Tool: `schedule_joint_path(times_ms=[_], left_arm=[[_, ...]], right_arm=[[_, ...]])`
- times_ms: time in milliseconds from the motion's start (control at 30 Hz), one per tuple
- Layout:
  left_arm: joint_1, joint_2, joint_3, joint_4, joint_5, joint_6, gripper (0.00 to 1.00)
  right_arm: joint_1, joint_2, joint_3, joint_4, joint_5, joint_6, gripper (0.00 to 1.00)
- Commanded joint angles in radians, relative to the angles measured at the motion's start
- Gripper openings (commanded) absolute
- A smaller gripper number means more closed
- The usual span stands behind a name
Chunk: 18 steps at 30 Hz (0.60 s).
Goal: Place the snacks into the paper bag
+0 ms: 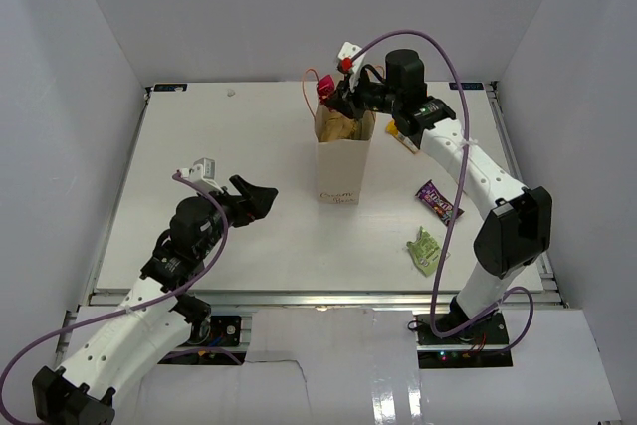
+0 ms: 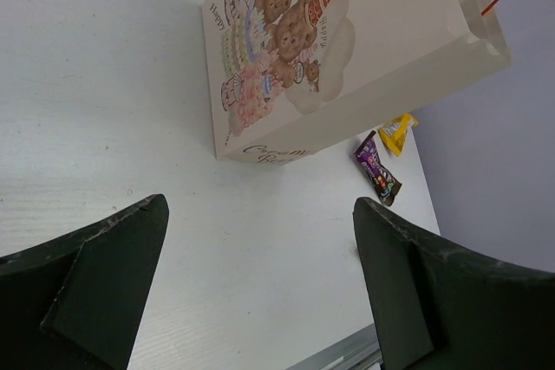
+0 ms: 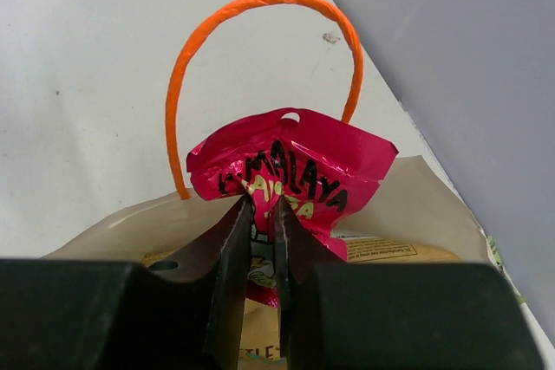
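The left tool [image 1: 257, 196] hangs over the desk [image 1: 199, 126], jaws wide apart and holding nothing. To its right the bag [image 1: 338, 171] stands upright mid-desk with a chip bag [image 1: 338, 126] inside. Just above the open mouth, beside an orange handle [image 3: 260, 2], the right tool [image 3: 263, 214] is clamped on a red packet [image 3: 290, 171]. Further right, a yellow packet [image 1: 403, 138], a green packet [image 1: 426, 251] and a purple packet [image 1: 438, 202] lie on the desk.
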<state>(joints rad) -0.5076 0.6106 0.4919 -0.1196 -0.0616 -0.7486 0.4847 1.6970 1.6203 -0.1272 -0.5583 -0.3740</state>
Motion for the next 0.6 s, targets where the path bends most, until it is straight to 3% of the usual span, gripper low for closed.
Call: schedule_joint_path(times_ms=[0, 233, 367, 567], left_arm=[[0.003, 0.0, 0.004, 0.001, 0.009, 0.006, 0.98], [0.003, -0.014, 0.005, -0.011, -0.004, 0.014, 0.98], [0.003, -0.021, 0.005, -0.015, -0.01, 0.018, 0.98], [0.003, -0.023, 0.007, -0.018, -0.011, 0.023, 0.98]], right_arm=[[0.0, 0.006, 0.059, 0.075, 0.061, 0.043, 0.2], [0.002, 0.026, 0.047, 0.08, 0.12, 0.069, 0.37], [0.0, 0.02, 0.033, 0.077, 0.094, 0.072, 0.52], [0.0, -0.006, 0.078, 0.054, 0.051, 0.089, 0.53]])
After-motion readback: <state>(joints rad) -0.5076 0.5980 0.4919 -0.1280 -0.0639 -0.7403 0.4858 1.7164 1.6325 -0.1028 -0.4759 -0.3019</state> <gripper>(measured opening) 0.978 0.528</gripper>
